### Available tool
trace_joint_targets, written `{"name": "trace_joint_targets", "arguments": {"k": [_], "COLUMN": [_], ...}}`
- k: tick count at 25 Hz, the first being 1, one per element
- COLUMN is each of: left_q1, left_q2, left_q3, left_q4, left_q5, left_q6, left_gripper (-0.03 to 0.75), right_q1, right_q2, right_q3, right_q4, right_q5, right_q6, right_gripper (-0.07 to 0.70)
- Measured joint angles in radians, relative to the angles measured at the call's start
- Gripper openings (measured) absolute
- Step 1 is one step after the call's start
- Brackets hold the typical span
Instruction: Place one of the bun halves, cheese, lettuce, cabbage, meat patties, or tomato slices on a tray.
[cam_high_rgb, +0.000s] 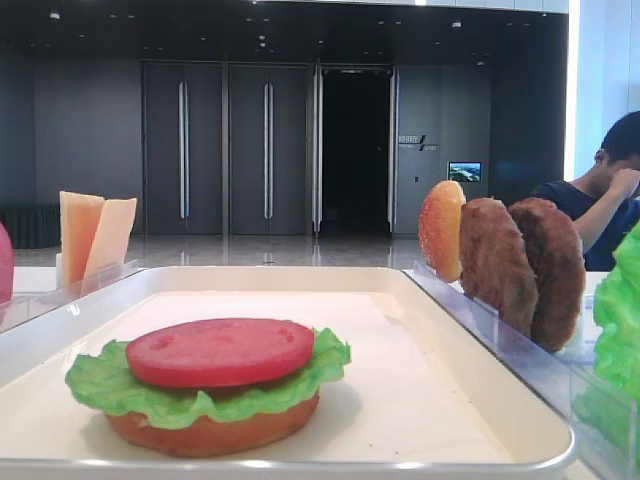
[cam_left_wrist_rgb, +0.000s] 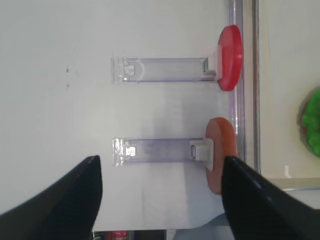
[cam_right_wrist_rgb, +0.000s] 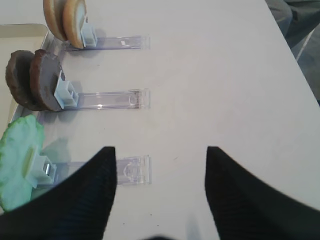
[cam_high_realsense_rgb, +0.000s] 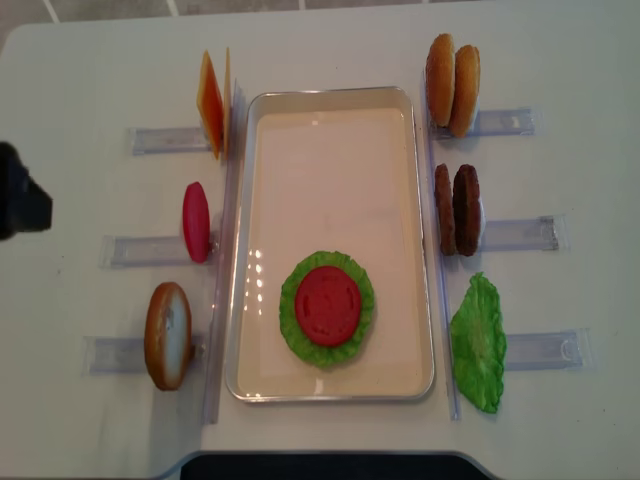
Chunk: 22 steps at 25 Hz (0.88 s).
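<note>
In the right wrist view, the right pincer (cam_right_wrist_rgb: 160, 172) is seen spread wide over the bare table (cam_right_wrist_rgb: 225, 75), the meat patties (cam_right_wrist_rgb: 32, 80) standing on edge at the upper left of it. In the left wrist view, the left pincer (cam_left_wrist_rgb: 160, 187) is likewise spread, with a bun half (cam_left_wrist_rgb: 222, 155) on edge just above its right finger. In the overhead view, the brown grainy patties (cam_high_realsense_rgb: 456, 208) are seen just right of the tray (cam_high_realsense_rgb: 330, 98), nearer the right arm.
</note>
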Motion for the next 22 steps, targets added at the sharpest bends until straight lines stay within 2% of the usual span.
{"name": "trace_joint_targets", "arguments": {"k": [8,17,22], "left_q1": [0.000,0.000,0.000], "left_q2": [-0.356,-0.681,-0.836], "left_q3": [0.220,0.387,0.454], "left_q4": [0.020,0.020,0.020], "left_q5": [-0.001,-0.069,-0.105], "left_q6": [0.001,0.003,0.022], "left_gripper": [0.559,0.493,0.483], "right_q1": [0.000,0.000,0.000], "right_q2": [0.000,0.000,0.000], "right_q3": [0.000,0.000,0.000], "right_q4": [0.000,0.001,0.001], "right_q5": [0.000,0.000,0.000], "right_q6": [0.000,0.000,0.000], "right_gripper": [0.407,0.407,0.407]}}
